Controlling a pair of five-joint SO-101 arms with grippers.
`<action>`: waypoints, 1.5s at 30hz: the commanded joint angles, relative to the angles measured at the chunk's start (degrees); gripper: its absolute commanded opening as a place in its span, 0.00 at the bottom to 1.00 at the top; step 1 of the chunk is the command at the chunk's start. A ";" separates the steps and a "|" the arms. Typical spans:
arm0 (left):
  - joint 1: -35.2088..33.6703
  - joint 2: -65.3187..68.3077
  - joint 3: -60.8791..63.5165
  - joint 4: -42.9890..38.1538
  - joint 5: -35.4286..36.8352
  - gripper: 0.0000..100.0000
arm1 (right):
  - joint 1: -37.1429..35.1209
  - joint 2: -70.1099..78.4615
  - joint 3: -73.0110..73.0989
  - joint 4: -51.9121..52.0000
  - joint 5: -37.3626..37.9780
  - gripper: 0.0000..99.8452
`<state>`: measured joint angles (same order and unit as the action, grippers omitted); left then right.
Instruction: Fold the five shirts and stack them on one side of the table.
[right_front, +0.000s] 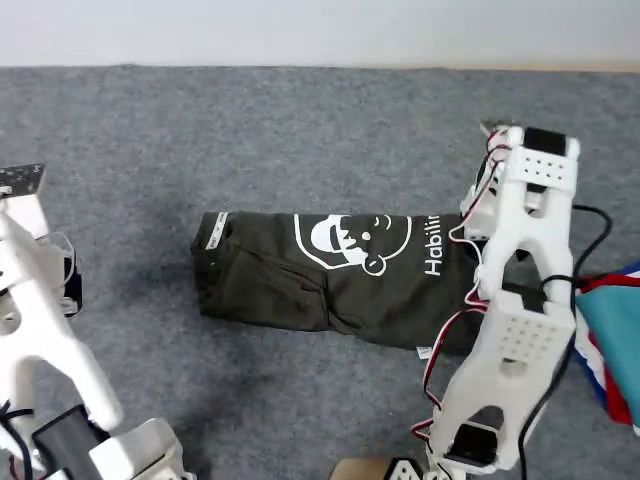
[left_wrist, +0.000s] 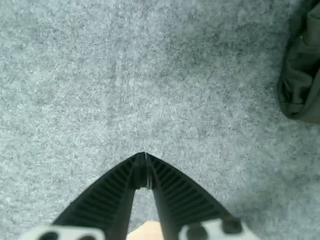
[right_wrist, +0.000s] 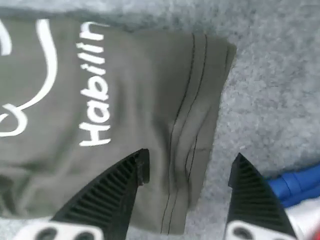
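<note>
Dark shirt (right_front: 330, 280) lying lengthwise between arms; right gripper (right_wrist: 191, 159) part open, empty, above its hem end; left gripper (left_wrist: 145, 159) pinched together, empty, farther off.

Shirt (right_front: 330, 275): dark olive, plain ground; white line-drawn cartoon face and white lettering across the front.
Shirt hem (right_wrist: 187, 135): same olive, with darker double stitch lines, lying between the fingers of the right hand (right_wrist: 191, 160).
Shirt tag (right_front: 212, 232): white, at the end far from the right hand.
Surface (right_front: 300, 130): mid-grey, finely speckled light and dark.
Left hand (left_wrist: 146, 167): black fingers, ribbed inner faces; white mount behind.
Right hand: black ribbed fingers, white mount.
Right arm (right_front: 520, 300): white shell, black motor blocks.
Left arm (right_front: 40, 330): white, black parts.
Wires (right_front: 470, 297): red, white and black, along the right arm.
Stack of folded shirts: teal on top, blue, red and white beneath, just beside the right hand.
</note>
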<state>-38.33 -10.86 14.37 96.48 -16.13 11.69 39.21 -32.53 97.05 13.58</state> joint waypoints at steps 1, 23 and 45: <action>0.35 -1.85 -1.89 0.53 -0.18 0.00 | 1.01 1.89 -0.79 -0.84 0.53 0.26; 0.35 -1.93 -1.98 0.62 -0.18 0.00 | 0.48 2.59 -1.05 -3.21 0.44 0.01; 0.35 -2.29 -1.98 0.62 -0.18 0.00 | -29.23 -11.12 -1.14 -1.54 0.88 0.01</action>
<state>-38.33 -10.86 14.37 96.66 -16.13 -12.31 32.00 -32.53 97.05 13.93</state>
